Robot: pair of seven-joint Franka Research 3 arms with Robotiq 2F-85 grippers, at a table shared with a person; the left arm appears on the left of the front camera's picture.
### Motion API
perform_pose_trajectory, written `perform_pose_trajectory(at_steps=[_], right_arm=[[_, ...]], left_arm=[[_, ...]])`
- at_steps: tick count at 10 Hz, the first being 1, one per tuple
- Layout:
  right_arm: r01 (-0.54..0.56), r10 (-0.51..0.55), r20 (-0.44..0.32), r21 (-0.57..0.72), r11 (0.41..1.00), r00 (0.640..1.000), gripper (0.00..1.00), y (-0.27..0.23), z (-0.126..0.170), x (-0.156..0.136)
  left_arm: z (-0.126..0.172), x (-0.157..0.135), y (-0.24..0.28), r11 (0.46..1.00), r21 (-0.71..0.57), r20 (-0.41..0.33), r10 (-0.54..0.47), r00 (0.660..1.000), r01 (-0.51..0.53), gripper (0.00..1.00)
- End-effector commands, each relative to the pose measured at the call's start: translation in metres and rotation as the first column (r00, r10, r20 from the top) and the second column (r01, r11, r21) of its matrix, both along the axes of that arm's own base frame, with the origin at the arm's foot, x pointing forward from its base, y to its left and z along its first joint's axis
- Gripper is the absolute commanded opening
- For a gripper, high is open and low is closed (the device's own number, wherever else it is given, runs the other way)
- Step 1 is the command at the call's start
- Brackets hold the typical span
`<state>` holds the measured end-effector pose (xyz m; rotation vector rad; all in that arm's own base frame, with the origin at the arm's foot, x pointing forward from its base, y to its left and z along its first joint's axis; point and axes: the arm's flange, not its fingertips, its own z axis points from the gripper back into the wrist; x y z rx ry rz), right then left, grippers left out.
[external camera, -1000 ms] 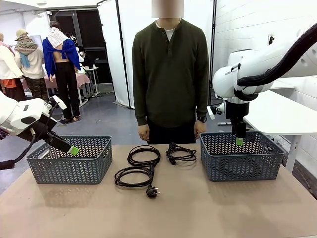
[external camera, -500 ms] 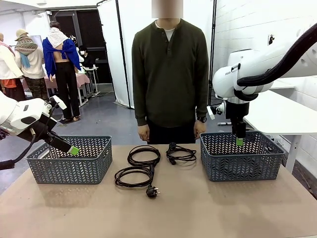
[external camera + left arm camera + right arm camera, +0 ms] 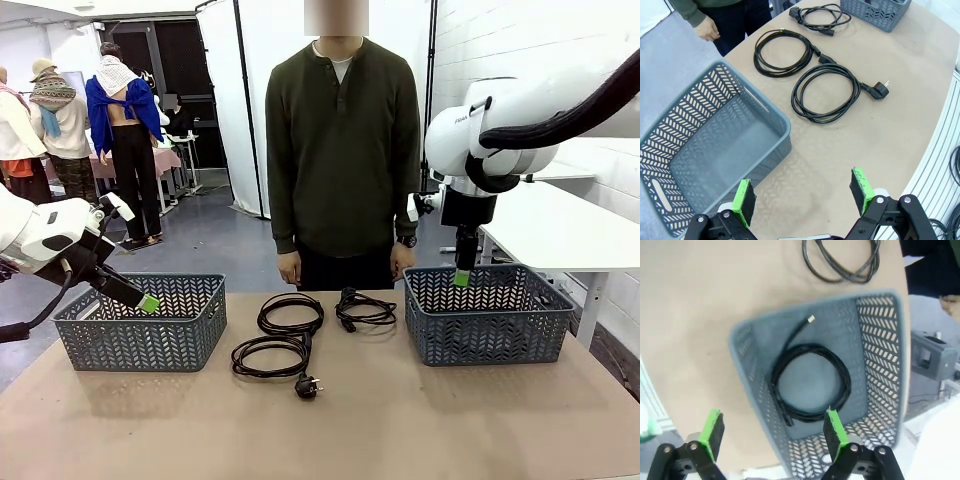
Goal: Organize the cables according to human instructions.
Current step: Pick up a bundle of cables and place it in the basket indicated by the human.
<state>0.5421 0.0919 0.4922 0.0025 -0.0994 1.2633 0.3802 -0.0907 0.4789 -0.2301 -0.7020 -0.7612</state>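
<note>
- Worktop (image 3: 450, 420): brown surface carrying 2 grey lattice baskets and 3 loose cable bundles.
- The human (image 3: 343, 150): stands at the far edge, centre, both hands hanging at the sides. No pointing gesture is observed.
- Right basket (image 3: 490, 335): holds 1 coiled cable (image 3: 846, 385), lying flat on the floor of the basket.
- Left basket (image 3: 140, 340): the interior seen from the left wrist is bare.
- Loose cables, all between the 2 baskets:
  - the nearest bundle (image 3: 795, 97) has its plug (image 3: 879, 90) trailing toward the robot's side
  - the second bundle (image 3: 757, 55) lies just behind the nearest, touching or nearly so
  - the third bundle (image 3: 372, 320) lies closest to the right basket
- Right end effector (image 3: 772, 432): jaws wide apart, nothing between the pads, moving above the right basket over the coil inside.
- Left end effector (image 3: 802, 195): jaws spread, empty, poised at the near rim of the left basket.
- Step in hand, as judged: 1 of 4 cables is sorted and 3 are outstanding. The left arm stands still, while the right arm is moving over the right basket.
- Next move, as judged:
  - Once a bundle and a basket are indicated, an end effector must travel to that coil.
  - It must then descend with the jaws straddling the stacked loops.
  - Closing on all the strands together will let the bundle lift without uncoiling.
</note>
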Motion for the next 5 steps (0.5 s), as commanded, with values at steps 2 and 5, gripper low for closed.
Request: perform_pose_trajectory(at_steps=[2,5], right_arm=[[0.095,-0.105,0.083,0.119,0.988,0.991,1.00,0.012,-0.013,-0.059],[0.090,-0.118,0.117,0.217,0.972,0.986,1.00,0.026,-0.025,-0.100]], left_arm=[[-0.001,0.001,0.001,1.000,-0.014,-0.009,0.008,1.000,-0.008,1.00],[-0.001,0.001,0.001,1.000,-0.014,-0.009,0.008,1.000,-0.008,1.00]])
